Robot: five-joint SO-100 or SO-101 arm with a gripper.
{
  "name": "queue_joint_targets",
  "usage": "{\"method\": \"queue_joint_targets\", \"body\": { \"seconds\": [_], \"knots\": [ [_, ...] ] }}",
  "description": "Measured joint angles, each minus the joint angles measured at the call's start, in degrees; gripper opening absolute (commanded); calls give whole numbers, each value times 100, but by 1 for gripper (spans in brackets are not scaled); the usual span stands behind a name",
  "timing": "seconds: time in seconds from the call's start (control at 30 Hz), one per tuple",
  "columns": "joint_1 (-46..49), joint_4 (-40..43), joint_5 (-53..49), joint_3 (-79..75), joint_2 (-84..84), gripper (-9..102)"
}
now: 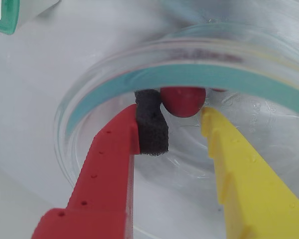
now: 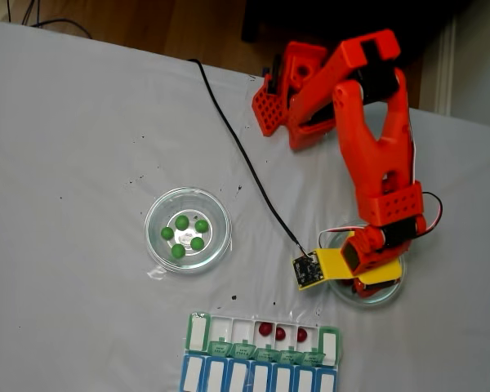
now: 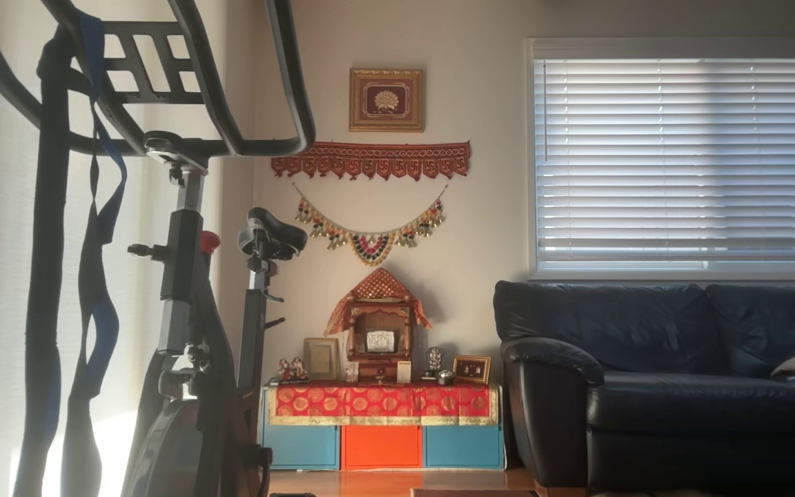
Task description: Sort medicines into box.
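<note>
Claw (image 1: 182,119) agape around one red ball (image 1: 183,101); three red balls (image 2: 280,333) boxed, five green balls (image 2: 184,233) dished.

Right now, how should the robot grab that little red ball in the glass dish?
Pinch the red ball across its round middle, coming down from above. The glass dish has a raised rim blocking any sideways approach. The gripper already straddles it, open, with the black foam pad on one side and the yellow finger on the other.

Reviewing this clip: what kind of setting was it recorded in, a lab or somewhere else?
Most likely a home living room, not a lab. The other view shows a dark leather sofa, an exercise bike and a small decorated shrine against the wall. The arm works on a table covered in white cloth.
</note>
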Motion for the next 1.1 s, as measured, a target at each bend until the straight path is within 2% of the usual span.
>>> {"method": "queue_joint_targets", "body": {
  "seconds": [1.1],
  "knots": [
    [299, -281, -193, 220, 141, 14]
  ]
}}
